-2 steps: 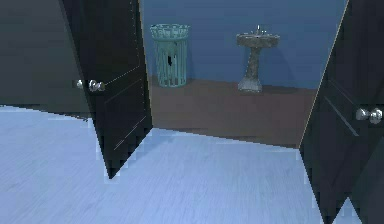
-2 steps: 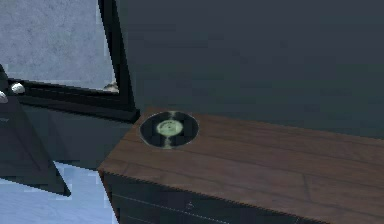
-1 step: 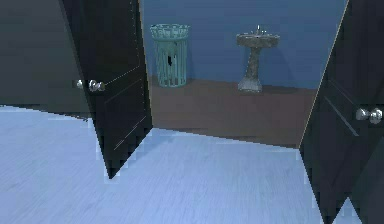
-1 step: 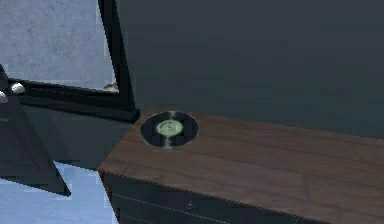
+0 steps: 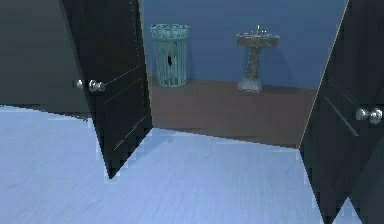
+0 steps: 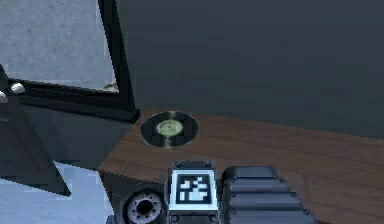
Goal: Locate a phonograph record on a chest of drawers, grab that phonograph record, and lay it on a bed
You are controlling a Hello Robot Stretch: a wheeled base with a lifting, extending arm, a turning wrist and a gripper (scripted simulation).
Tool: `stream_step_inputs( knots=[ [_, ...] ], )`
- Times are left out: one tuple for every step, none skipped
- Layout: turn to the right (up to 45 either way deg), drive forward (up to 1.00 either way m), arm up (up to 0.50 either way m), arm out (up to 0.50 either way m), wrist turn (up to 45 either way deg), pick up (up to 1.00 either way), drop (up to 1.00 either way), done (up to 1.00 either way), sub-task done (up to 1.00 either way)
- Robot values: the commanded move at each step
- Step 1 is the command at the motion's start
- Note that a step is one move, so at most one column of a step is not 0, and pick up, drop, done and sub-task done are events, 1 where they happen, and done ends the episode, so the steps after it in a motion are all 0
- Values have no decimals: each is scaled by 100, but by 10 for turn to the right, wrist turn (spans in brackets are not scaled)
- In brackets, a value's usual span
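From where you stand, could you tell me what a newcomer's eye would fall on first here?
In the arm side view, a dark phonograph record with a yellow-green label lies flat on the brown wooden top, near the arm's white marker square. In the forward view, a dark door at the left and another at the right frame a room with a teal basket and a pedestal sink.

The arm (image 6: 255, 196) is being clipped at the bottom edge, the chest of drawers (image 6: 300, 150) is running off right, and 1 door (image 5: 350, 120) is being cut at the forward view's right.
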Motion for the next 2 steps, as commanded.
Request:
stream_step_inputs(
  knots=[
    [0,0,0,32,0,0,0,0,0],
    [0,0,0,0,450,0,0,0,0]
  ],
)
